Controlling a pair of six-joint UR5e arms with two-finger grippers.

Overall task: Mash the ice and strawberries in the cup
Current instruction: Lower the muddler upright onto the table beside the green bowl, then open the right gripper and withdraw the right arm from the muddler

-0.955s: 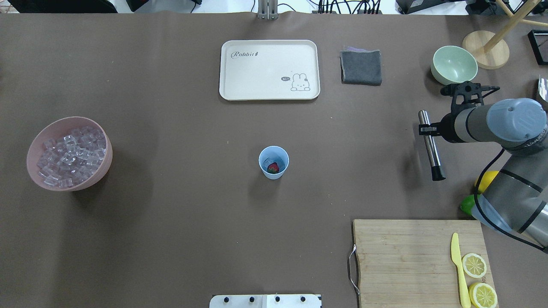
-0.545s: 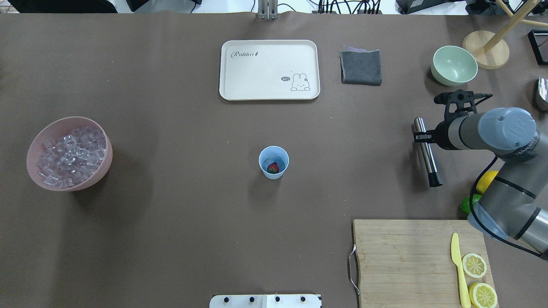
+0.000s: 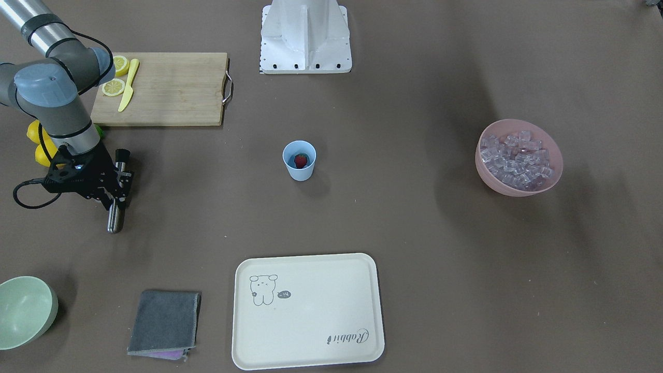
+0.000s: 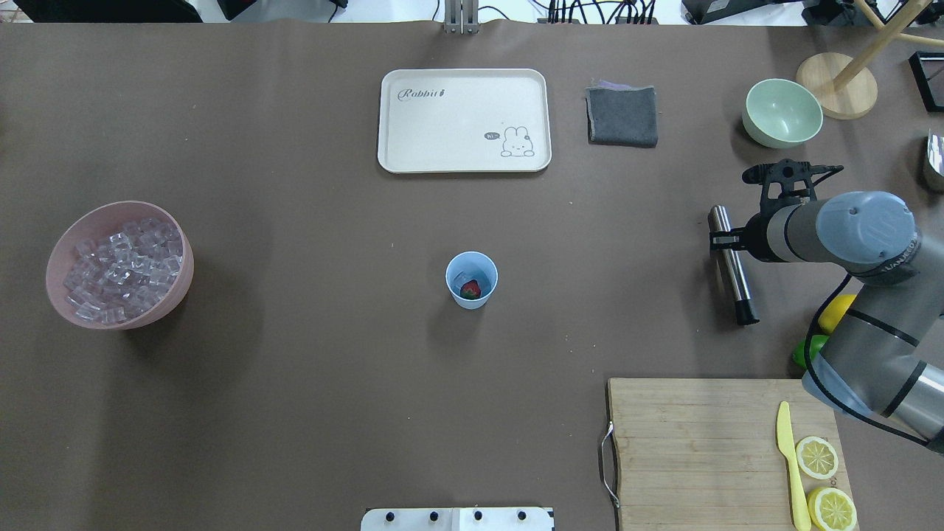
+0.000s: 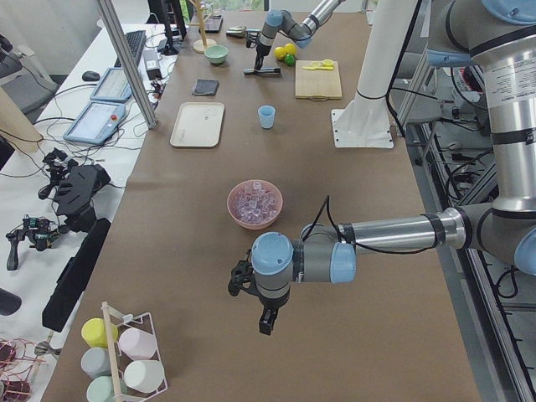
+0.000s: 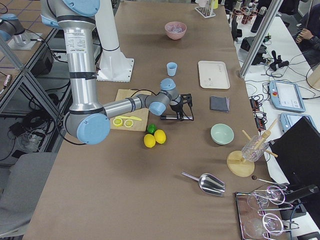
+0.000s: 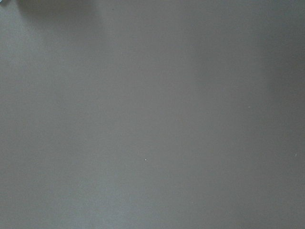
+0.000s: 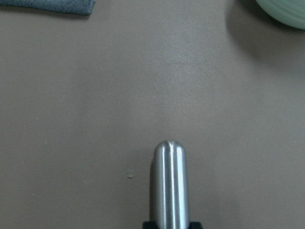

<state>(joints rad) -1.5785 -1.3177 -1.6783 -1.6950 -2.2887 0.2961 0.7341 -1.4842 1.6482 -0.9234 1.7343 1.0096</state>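
The light blue cup (image 4: 472, 280) stands mid-table, also in the front-facing view (image 3: 299, 160). Inside it lie a red strawberry (image 4: 470, 289) and a clear ice cube (image 4: 460, 279). My right gripper (image 4: 726, 237) is far to the cup's right, shut on a steel muddler (image 4: 731, 269) held nearly level, close above the table. The right wrist view shows the muddler's rounded end (image 8: 169, 183). My left gripper (image 5: 264, 322) shows only in the exterior left view, far from the cup; I cannot tell its state. The left wrist view shows only bare table.
A pink bowl (image 4: 51, 265) full of ice cubes (image 4: 122, 269) sits far left. A cream tray (image 4: 464, 122), grey cloth (image 4: 622, 116) and pale green bowl (image 4: 782, 112) lie at the back. A cutting board (image 4: 700, 442) with knife and lemon slices is front right.
My right arm has carried the muddler a little to the left and lower toward the table. The cup and its contents have not moved.
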